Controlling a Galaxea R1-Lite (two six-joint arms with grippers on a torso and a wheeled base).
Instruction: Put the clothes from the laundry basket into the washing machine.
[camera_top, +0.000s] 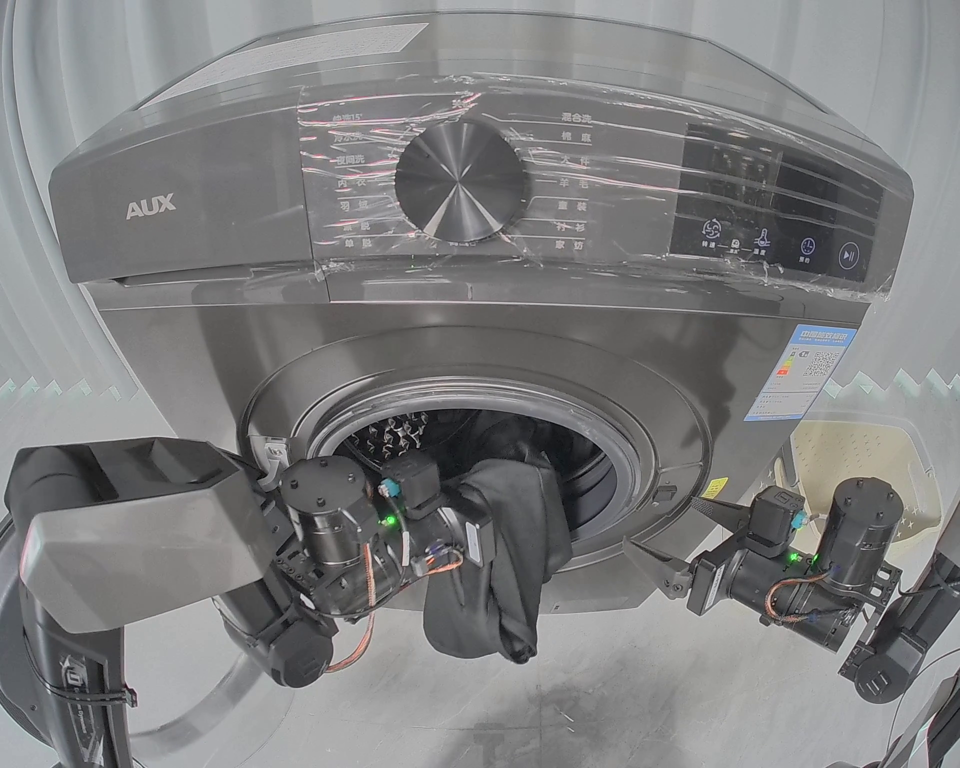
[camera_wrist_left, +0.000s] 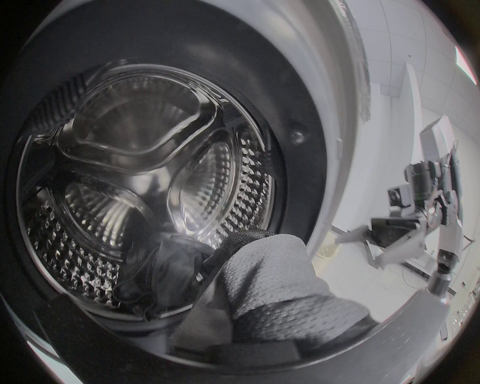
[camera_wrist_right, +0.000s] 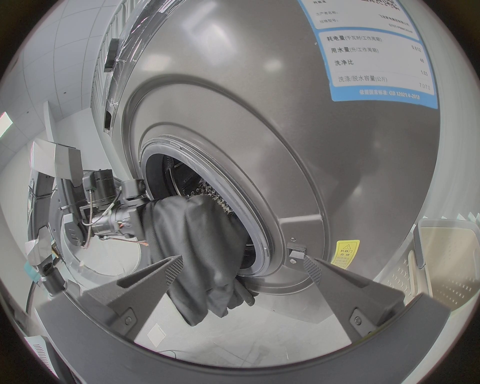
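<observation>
Head view has me puzzled: which way does the dark garment (camera_top: 500, 540) lie from the grippers? (drumroll88)

It's draped over the lower lip of the washing machine (camera_top: 600, 340) opening. Long axis runs from inside the drum (camera_wrist_left: 200, 185), out over the lip and straight down, so roughly half of it hangs outside. The left gripper (camera_top: 468, 545) is right up against it, buried in the cloth at the lip, with the hanging tail just below it and the drum dead ahead. It's clamped on. (lintcatcher)

And the other one? (drumroll88)

The right gripper (camera_top: 682, 545) sits off on the garment's far side, apart from it. Its fingers (camera_top: 650, 572) are spread wide and holding nothing, tips aimed at the opening. The laundry basket (camera_top: 870, 450) is behind it. My guess: the left arm's clearly nearer, so the next move is a shove forward and in. That dangling tail is what could slide back out. (lintcatcher)
</observation>
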